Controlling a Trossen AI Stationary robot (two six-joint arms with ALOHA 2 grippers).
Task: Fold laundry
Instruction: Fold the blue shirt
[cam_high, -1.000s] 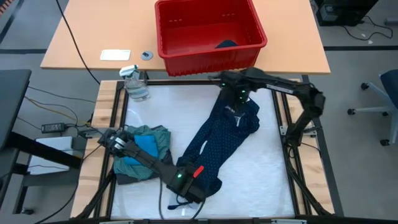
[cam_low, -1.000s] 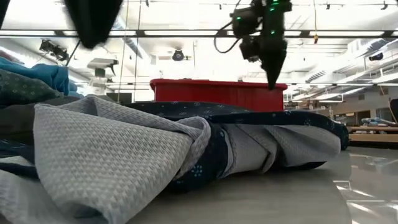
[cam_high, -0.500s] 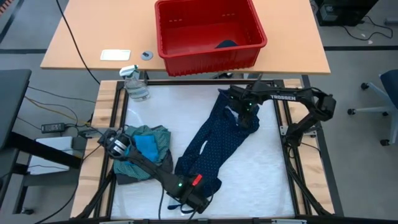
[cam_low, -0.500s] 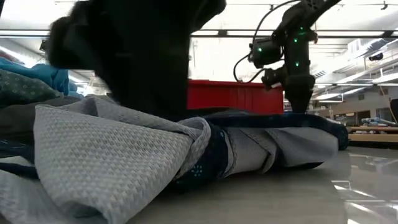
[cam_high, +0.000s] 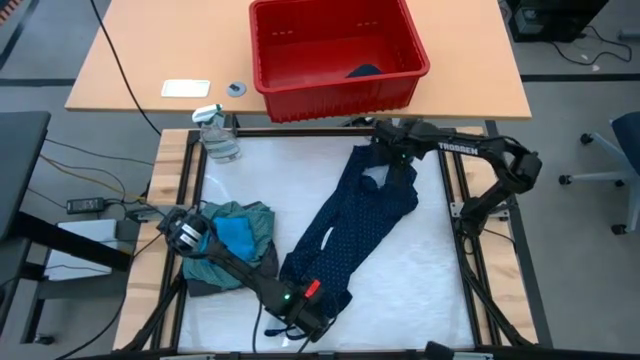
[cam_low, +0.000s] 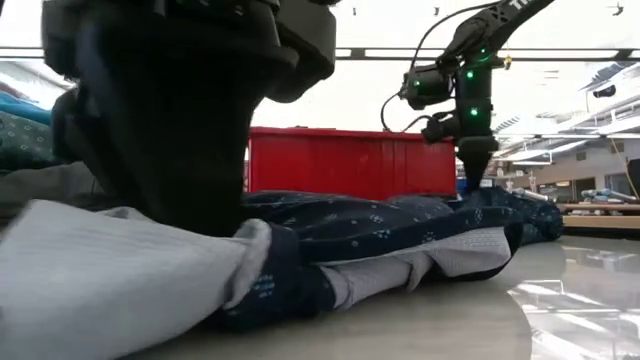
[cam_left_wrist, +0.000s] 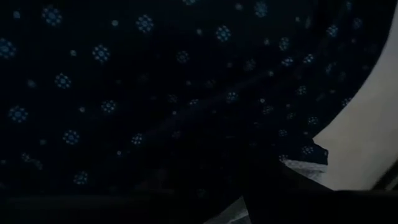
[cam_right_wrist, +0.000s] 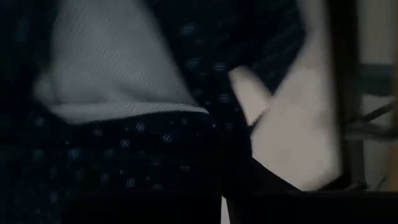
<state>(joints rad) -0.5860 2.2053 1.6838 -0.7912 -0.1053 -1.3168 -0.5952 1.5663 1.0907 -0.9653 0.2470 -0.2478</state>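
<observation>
The navy dotted piece (cam_high: 350, 225) lies in a long slanted strip on the white table, from the near middle to the far right, its whitish inner side (cam_right_wrist: 118, 74) showing at the folds. My left gripper (cam_high: 312, 315) is down on its near end, a dark bulk in the low view (cam_low: 170, 190). My right gripper (cam_low: 470, 185) stands shut at its far end (cam_high: 385, 160). The teal-green shirt (cam_high: 255, 222), the bright blue piece (cam_high: 238, 238) and the dark grey piece (cam_high: 205, 285) lie heaped at the near left. My right gripper comes from above, pointing steeply down, and is shut on the far end of the navy dotted piece (cam_low: 478, 200). The gripper itself hides how many layers it has. The cloth there still lies on the table, slack.
A red bin (cam_high: 335, 50) stands on the wooden table beyond the far edge, with a dark item inside. A clear spray bottle (cam_high: 218, 135) stands at the far left corner. The white surface is bare at the far left middle and the near right.
Both grippers have sunk onto the navy dotted piece, the right at its far end, the left at its near end. Under the left gripper the raised near fold of the cloth has been pressed flatter.
</observation>
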